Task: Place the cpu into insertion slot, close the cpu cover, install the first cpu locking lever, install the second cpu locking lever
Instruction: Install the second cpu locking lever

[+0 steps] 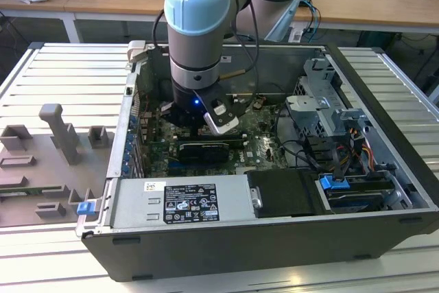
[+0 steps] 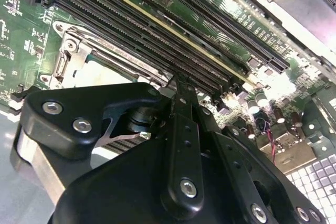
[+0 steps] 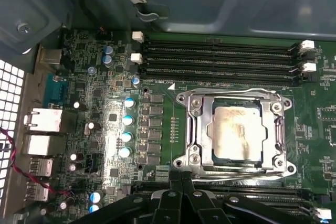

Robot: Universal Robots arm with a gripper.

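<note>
- The cpu (image 3: 236, 132) lies in the insertion slot (image 3: 185, 129), under the closed cpu cover (image 3: 278, 129).
- The gripper (image 3: 181, 182) hovers just beside the slot's edge, fingers together, holding nothing.
- The memory slots (image 3: 220, 59) border the far edge.

The gripper (image 3: 181, 195) hangs inside the computer case (image 1: 384, 94), over the motherboard (image 3: 105, 108). Just beyond its fingertips lies the insertion slot (image 3: 185, 129), the cpu (image 3: 235, 132) in it, the cpu cover (image 3: 202, 129) flat around the chip. Memory slots (image 3: 215, 59) run beyond the socket.
</note>
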